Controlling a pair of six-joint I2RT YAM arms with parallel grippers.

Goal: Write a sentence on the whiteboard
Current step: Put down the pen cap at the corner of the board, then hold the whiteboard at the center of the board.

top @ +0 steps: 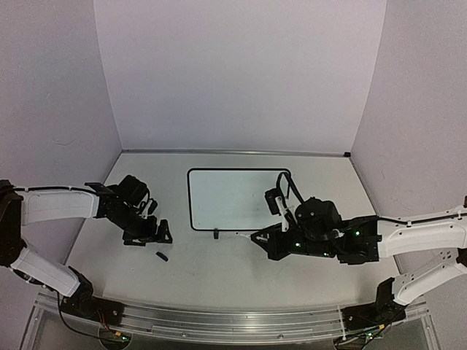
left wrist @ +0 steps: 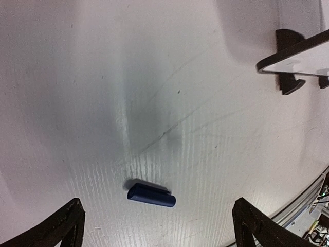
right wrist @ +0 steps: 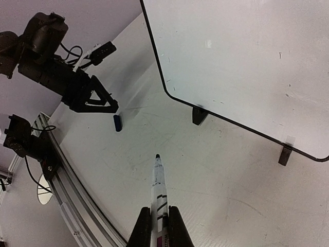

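whiteboard [top: 233, 198] lies just beyond the right gripper [right wrist: 160, 213], which pinches a marker [right wrist: 158, 185]; left gripper [top: 162, 235], spread, hovers left of the whiteboard.

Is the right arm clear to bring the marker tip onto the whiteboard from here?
Probably yes: the right gripper holds the uncapped marker just off the near edge of the whiteboard, and nothing lies between them.
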